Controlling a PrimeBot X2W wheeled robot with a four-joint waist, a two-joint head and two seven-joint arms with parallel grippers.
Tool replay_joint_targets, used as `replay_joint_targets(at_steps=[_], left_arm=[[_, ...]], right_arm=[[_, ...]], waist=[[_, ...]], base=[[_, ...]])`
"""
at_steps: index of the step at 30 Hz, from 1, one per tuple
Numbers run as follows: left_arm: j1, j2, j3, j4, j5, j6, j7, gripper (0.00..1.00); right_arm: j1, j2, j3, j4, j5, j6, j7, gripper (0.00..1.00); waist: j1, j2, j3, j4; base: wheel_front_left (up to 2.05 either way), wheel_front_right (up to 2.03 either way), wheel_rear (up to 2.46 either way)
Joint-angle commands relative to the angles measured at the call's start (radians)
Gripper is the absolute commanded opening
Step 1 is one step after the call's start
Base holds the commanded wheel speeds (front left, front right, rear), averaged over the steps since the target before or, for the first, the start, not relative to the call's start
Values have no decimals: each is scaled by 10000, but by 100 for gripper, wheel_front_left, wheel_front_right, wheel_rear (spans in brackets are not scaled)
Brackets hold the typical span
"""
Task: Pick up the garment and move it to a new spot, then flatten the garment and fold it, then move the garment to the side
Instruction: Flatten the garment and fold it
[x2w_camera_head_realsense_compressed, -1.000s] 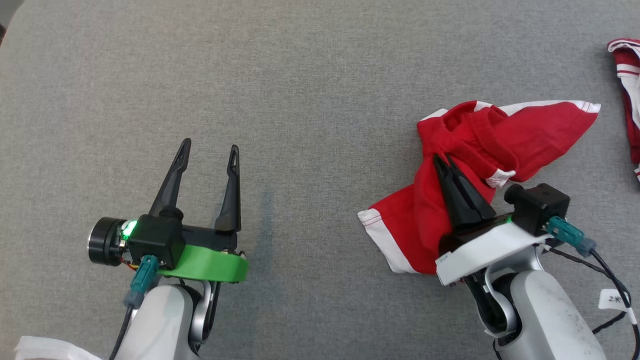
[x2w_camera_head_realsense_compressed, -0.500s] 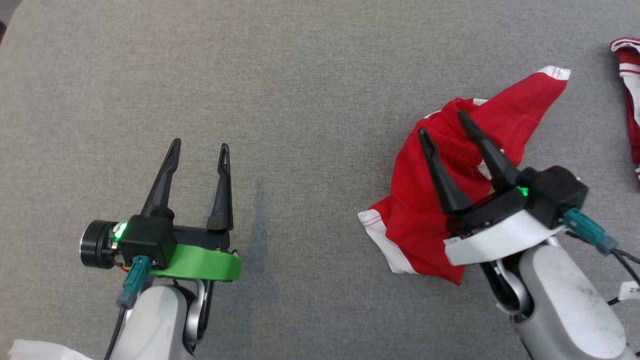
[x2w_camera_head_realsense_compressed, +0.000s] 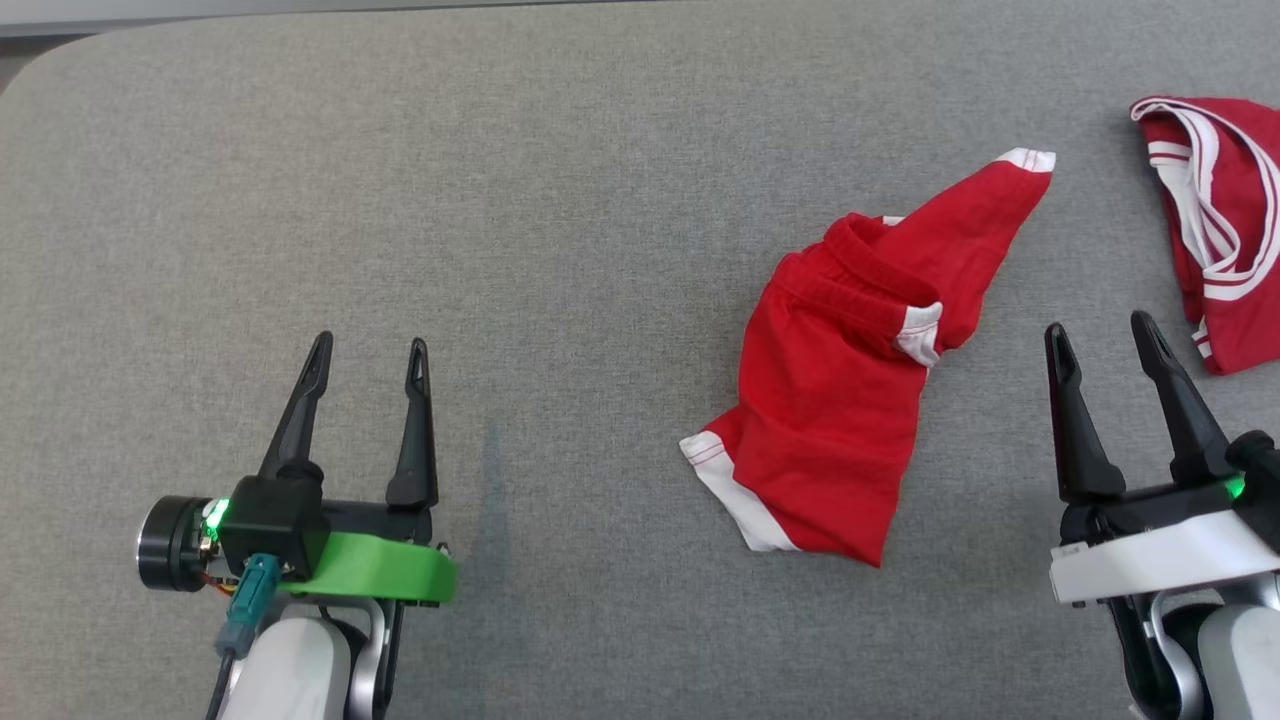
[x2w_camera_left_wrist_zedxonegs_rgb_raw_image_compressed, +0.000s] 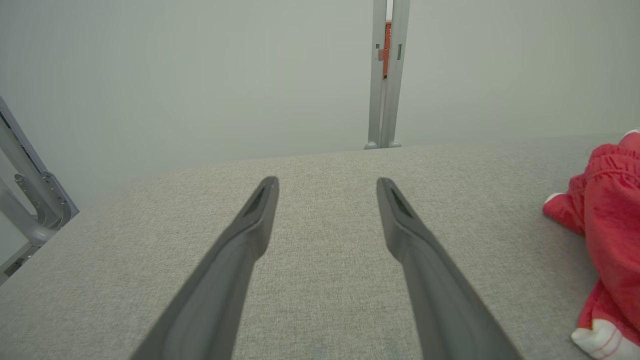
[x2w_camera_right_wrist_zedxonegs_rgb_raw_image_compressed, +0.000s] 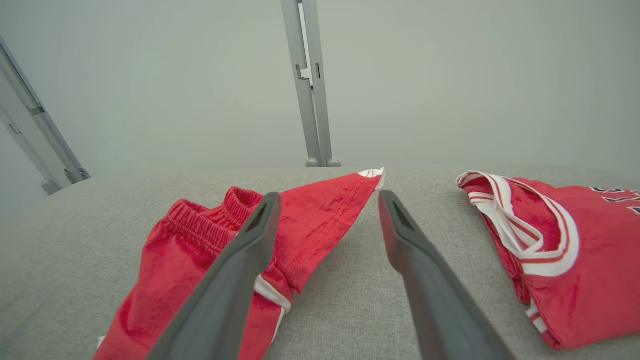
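Head view, surface: a grey woven table top (x2w_camera_head_realsense_compressed: 560, 180), rounded at its far left corner.
Head view, garment: the red shorts (x2w_camera_head_realsense_compressed: 840, 400) lie crumpled right of centre. The waistband is bunched and one white-trimmed leg points away. Nothing touches them.
Head view, neighbour: a red jersey (x2w_camera_head_realsense_compressed: 1230, 230) with white stripes lies at the far right, apart from the shorts.
Head view, tools: the left gripper (x2w_camera_head_realsense_compressed: 370, 342) is spread wide and empty, well to the left of the shorts. The right gripper (x2w_camera_head_realsense_compressed: 1099, 324) is also wide and empty, between shorts and jersey.
Left wrist view: the fingers stand wide over bare table top, with the red shorts (x2w_camera_left_wrist_zedxonegs_rgb_raw_image_compressed: 610, 220) at the right edge. A pale wall and a grey post (x2w_camera_left_wrist_zedxonegs_rgb_raw_image_compressed: 385, 75) are behind.
Right wrist view: the fingers are wide and hold nothing. The red shorts (x2w_camera_right_wrist_zedxonegs_rgb_raw_image_compressed: 200, 250) lie low on the left and the red jersey (x2w_camera_right_wrist_zedxonegs_rgb_raw_image_compressed: 565, 250) on the right.
Risk, wrong cloth: the right gripper sits near both red pieces, so a reach drifting right would likely catch the jersey.
Risk, bad flattening: pinching the bunched waistband could lift several layers together and leave folds trapped underneath.
Risk, uneven pull: the left gripper is far off, so a one-sided tug may drag the shorts rather than spread them.
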Motion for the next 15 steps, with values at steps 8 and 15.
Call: replay_joint_targets(at_steps=[8, 15], left_arm=[[350, 195, 93, -76, 6, 112, -27, 100], [263, 230, 48, -108, -21, 153, -28, 100]], right_arm=[[669, 329, -4, -400, -32, 1, 200, 100], [633, 289, -4, -449, -34, 1, 257, 100]], waist=[[0, 0, -318, -211], [0, 0, -301, -224]], base=[[0, 0, 0], [0, 0, 0]])
